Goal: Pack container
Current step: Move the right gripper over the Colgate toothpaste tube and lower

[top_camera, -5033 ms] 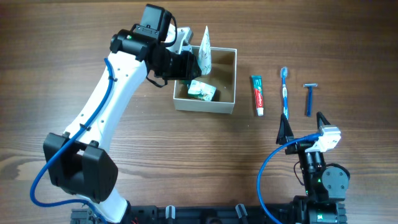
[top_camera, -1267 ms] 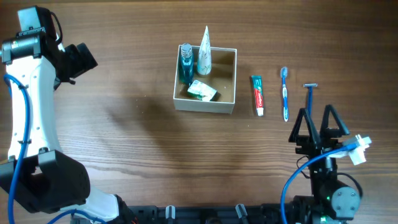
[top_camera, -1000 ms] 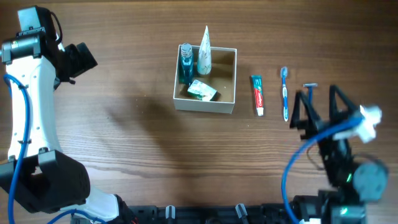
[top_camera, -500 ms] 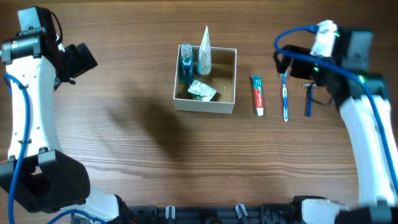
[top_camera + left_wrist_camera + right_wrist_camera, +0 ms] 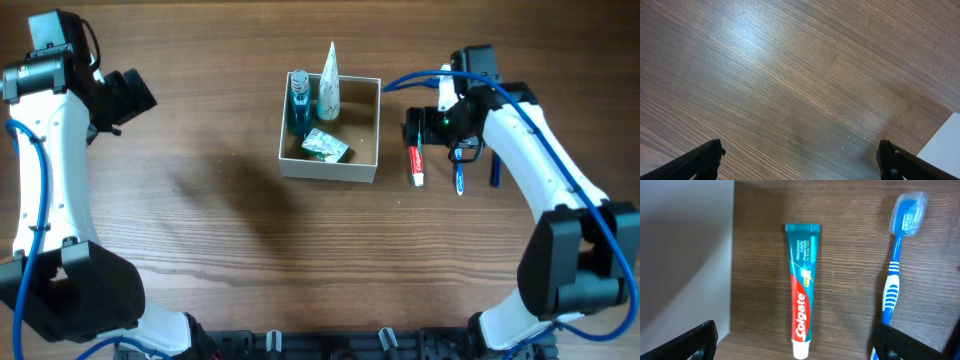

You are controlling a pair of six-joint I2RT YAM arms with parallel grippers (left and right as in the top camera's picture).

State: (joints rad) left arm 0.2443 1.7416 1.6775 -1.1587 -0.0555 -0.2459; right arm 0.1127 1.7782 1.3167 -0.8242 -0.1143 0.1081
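The container is a square white-walled box with a tan inside, at the table's middle back. In it stand a blue bottle and a white tube, with a green and white packet lying flat. To its right a red and teal toothpaste tube, a blue toothbrush and a blue razor lie on the wood. My right gripper hangs open over the toothpaste, its fingers either side of the tube and holding nothing. My left gripper is open and empty, far left.
The right wrist view shows the container's white outer wall just left of the toothpaste. A white surface cuts into the lower right corner of the left wrist view. Bare wood lies under the left gripper.
My right arm has swung from the table's front edge up and left, ending over the toothpaste. My left arm, at the container five seconds ago, now rests far left and still.
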